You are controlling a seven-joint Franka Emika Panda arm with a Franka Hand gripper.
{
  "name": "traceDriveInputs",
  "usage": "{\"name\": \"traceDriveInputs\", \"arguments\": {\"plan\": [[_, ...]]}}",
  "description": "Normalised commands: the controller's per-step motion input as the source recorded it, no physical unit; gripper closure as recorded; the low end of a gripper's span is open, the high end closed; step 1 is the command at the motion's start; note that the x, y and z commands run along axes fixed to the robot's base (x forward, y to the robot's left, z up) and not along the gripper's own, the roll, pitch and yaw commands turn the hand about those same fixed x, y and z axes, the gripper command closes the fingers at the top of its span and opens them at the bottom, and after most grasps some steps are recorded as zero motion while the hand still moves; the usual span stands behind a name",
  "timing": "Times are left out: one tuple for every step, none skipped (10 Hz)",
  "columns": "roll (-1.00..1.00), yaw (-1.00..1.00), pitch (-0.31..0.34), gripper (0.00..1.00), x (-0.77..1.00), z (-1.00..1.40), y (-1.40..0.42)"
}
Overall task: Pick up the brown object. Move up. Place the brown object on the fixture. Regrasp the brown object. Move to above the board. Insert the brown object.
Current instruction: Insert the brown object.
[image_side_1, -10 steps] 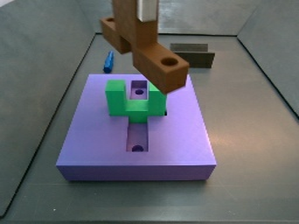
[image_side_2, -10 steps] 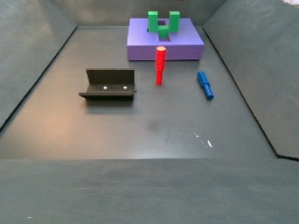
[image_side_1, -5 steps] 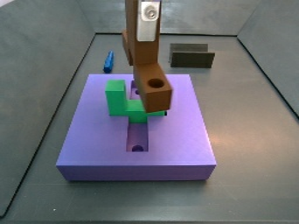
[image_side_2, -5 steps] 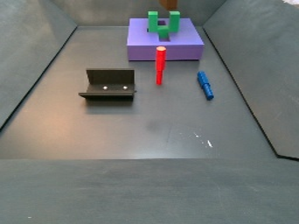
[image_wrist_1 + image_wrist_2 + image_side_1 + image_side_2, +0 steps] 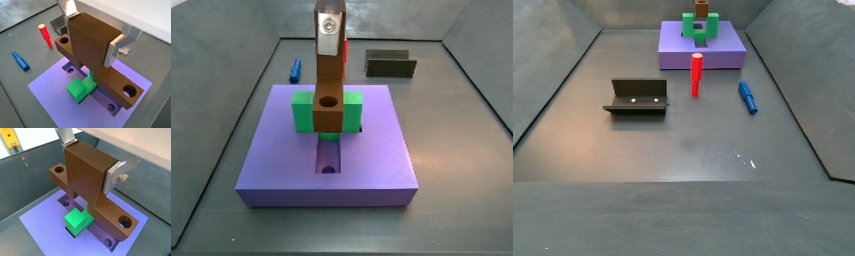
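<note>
The brown object [image 5: 331, 95] is being gripped upright by the gripper [image 5: 329, 30], its lower end hovering above the green block [image 5: 305, 112] on the board [image 5: 372, 160]. Open slot is being left free in front; the fixture [image 5: 637, 97] is standing well apart.

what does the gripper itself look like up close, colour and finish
The gripper, above the board, has two flat silver metal finger plates. A round silver bolt fastens one plate. In a side view it shows as a pale silver strip with a small dark fastener. No cables or markings show.
</note>
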Motion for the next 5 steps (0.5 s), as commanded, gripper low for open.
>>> {"name": "traceDriveInputs", "arguments": {"plan": [[0.00,0.00,-0.024,1.00,-0.06,-0.19,0.00],[0.03,-0.03,-0.029,1.00,0.00,-0.25,0.00],[0.02,-0.01,-0.027,1.00,0.00,-0.25,0.00],[0.00,0.00,-0.021,1.00,0.00,-0.26,0.00],[0.01,0.00,-0.013,1.00,0.00,-0.24,0.00]]}}
